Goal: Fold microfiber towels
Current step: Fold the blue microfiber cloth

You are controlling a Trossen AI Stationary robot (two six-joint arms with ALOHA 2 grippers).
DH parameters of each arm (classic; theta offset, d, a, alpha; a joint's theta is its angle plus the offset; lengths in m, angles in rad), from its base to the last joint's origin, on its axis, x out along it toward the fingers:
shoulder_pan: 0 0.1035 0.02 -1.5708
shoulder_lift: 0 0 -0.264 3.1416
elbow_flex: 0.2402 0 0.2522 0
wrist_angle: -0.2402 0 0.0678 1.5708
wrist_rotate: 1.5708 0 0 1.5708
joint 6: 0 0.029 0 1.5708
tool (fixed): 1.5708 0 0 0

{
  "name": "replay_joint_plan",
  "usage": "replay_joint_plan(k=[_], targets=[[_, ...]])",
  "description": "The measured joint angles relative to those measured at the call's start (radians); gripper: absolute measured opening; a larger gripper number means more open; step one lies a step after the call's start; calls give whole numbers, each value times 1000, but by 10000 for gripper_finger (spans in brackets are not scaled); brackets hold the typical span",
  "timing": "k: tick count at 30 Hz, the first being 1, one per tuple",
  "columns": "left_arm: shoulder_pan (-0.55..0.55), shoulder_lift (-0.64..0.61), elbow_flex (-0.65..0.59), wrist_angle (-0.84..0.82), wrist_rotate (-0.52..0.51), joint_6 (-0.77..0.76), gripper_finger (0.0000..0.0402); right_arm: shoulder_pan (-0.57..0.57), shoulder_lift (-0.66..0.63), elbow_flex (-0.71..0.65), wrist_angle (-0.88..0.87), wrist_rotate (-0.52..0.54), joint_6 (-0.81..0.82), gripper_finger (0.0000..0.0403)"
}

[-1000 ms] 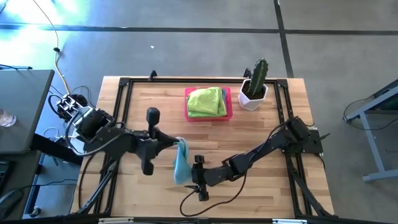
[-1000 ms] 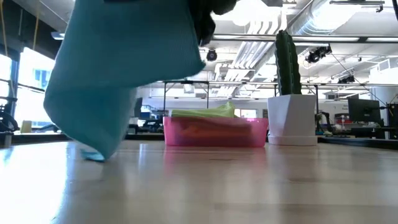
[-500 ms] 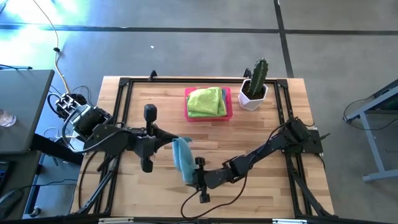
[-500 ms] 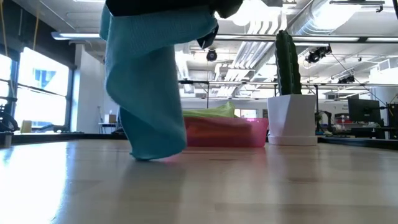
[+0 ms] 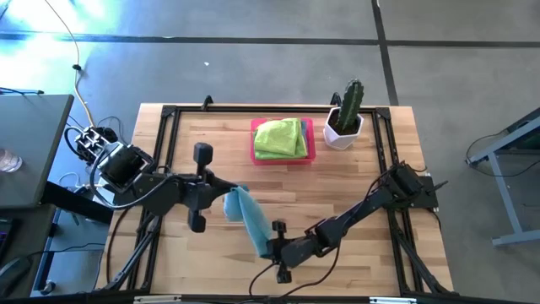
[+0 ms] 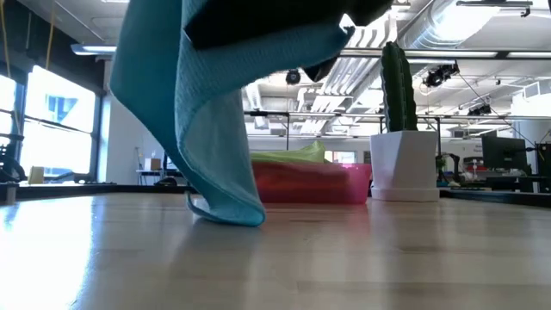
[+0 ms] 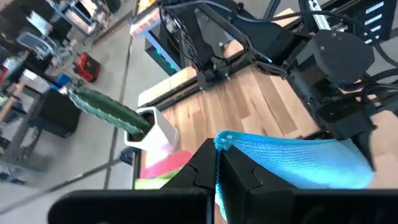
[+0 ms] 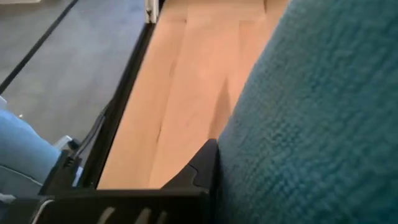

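A light blue microfiber towel (image 5: 248,218) stretches at a slant between my two grippers over the table's near middle. My left gripper (image 5: 221,199) is shut on its upper end, and my right gripper (image 5: 271,247) is shut on its lower end, nearer the front edge. In the low view the towel (image 6: 211,112) sags, and its lowest fold (image 6: 231,213) reaches the table top. Lime green towels (image 5: 280,138) lie folded in the pink tray (image 5: 309,142) at the far middle. My left gripper pinches a bunched corner of the towel (image 7: 224,140) between its two fingers, coming from the table's left and slanting down. The cloth runs away from it toward the other arm. My right gripper holds the towel's lower end (image 5: 264,243), coming from the table's right. The cloth lies against one finger (image 8: 200,168) and hides the rest of the contact. One layer or several, I cannot tell.
A cactus in a white pot (image 5: 344,118) stands at the far right beside the tray. A black frame (image 5: 165,135) runs along the table's edges. Bare wood lies to the right of the towel (image 5: 354,177).
My right gripper has moved toward the near edge and a little right and has taken hold of the towel's lower end. The towel, which hung straight below my left gripper, is now drawn out at a slant between both grippers. Its upper end stayed in place.
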Motion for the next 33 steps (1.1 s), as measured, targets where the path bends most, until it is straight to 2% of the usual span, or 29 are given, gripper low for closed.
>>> replay_joint_plan(k=[4, 8, 13, 16, 20, 24, 30, 33], targets=[[0, 0, 0, -49, 27, -91, 1, 5, -8, 0, -54, 41, 75, 3], [0, 0, -14, -114, 116, -226, 1, 5, -45, 0, -151, 42, 208, 1], [0, 2, -99, -138, 242, -349, 1, 12, -110, 0, -284, 35, 386, 0], [0, 2, -177, -132, 262, -396, 1, 12, -152, 0, -381, -3, 518, 0], [0, 2, -278, -119, 203, -434, 1, 12, -205, 0, -515, -78, 649, 0], [0, 3, -312, -119, 116, -440, 1, 12, -252, 0, -668, -123, 731, 0], [14, 3, -312, -116, -10, -376, 1, 2, -351, 0, -914, -116, 818, 0], [40, 3, -312, -99, -28, -365, 1, 1, -395, 0, -1011, -106, 833, 0]])
